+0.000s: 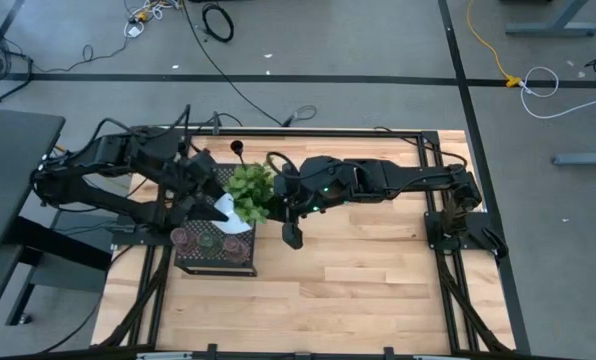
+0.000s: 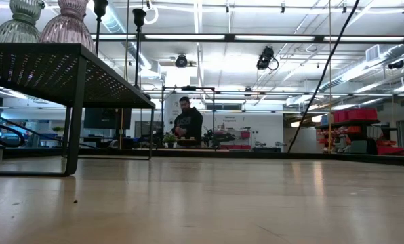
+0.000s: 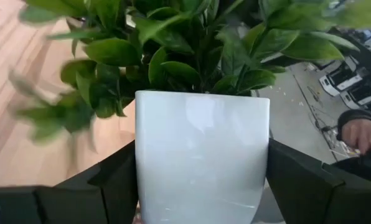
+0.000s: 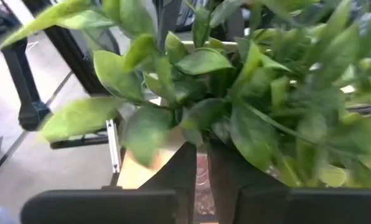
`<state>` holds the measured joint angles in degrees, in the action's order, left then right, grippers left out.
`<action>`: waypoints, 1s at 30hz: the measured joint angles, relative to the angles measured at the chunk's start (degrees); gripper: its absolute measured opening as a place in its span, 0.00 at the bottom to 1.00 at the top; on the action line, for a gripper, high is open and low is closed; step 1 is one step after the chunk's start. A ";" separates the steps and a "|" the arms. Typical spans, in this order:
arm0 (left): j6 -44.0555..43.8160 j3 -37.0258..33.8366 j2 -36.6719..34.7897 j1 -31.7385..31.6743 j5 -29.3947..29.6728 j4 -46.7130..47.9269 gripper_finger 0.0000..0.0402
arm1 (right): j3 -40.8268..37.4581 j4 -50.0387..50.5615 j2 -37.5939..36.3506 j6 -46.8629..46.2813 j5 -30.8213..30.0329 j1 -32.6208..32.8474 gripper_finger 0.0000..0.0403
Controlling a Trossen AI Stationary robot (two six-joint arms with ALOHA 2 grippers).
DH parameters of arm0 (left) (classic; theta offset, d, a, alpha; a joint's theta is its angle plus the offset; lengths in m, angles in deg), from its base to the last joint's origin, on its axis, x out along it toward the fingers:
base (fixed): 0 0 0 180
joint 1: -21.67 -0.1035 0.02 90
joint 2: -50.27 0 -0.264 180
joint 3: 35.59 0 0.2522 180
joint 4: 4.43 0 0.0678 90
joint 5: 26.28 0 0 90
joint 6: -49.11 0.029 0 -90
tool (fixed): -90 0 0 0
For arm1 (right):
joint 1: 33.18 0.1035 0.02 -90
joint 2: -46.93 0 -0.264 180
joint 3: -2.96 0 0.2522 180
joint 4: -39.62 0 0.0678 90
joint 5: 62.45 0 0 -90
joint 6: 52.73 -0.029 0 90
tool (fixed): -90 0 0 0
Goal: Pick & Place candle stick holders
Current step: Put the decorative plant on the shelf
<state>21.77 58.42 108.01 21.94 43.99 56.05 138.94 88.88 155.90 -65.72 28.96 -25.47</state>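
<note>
Three squat glass holders (image 1: 206,239), pinkish and pale green, stand on the black perforated stand (image 1: 218,255); all three show in the low view (image 2: 22,20). Two black thin-stemmed holders (image 2: 139,17) rise behind the stand's top. Another black holder (image 1: 238,150) stands at the table's far side. My left gripper (image 1: 218,207) is shut on the white pot (image 3: 201,155) of the green plant (image 1: 250,192), over the stand's right part. My right gripper (image 1: 286,198) is at the plant's right side among the leaves. Its fingers (image 4: 185,174) are almost together and nothing shows between them. My left gripper pinches the white pot's two opposite side walls (image 3: 142,174) between its two fingers (image 3: 114,183). The fingers come level from the table's left. The pot is tipped with the leaves toward the right. Its bottom is out of view, so I cannot tell whether it rests on anything.
A dark piece (image 1: 292,235) shows just near of my right gripper. The table's wooden top (image 1: 358,280) lies right of and near the stand. A person (image 2: 187,122) stands in the room behind, and a hand (image 3: 360,134) shows past the pot.
</note>
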 joint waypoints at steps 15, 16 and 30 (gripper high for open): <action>0.88 0.02 -7.79 0.00 5.33 2.15 0.72 | -0.04 1.09 -0.53 -3.04 -0.48 0.61 0.28; 0.87 0.02 -8.38 0.00 5.39 2.17 0.72 | -0.04 1.09 -0.53 -3.04 -0.46 0.77 0.28; 5.67 0.09 -17.70 -0.04 10.98 3.38 0.72 | -0.04 4.31 -0.53 -7.22 -0.48 1.64 0.27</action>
<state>27.45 58.51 90.32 21.90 54.97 59.43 138.89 93.19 155.38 -72.94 28.48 -23.84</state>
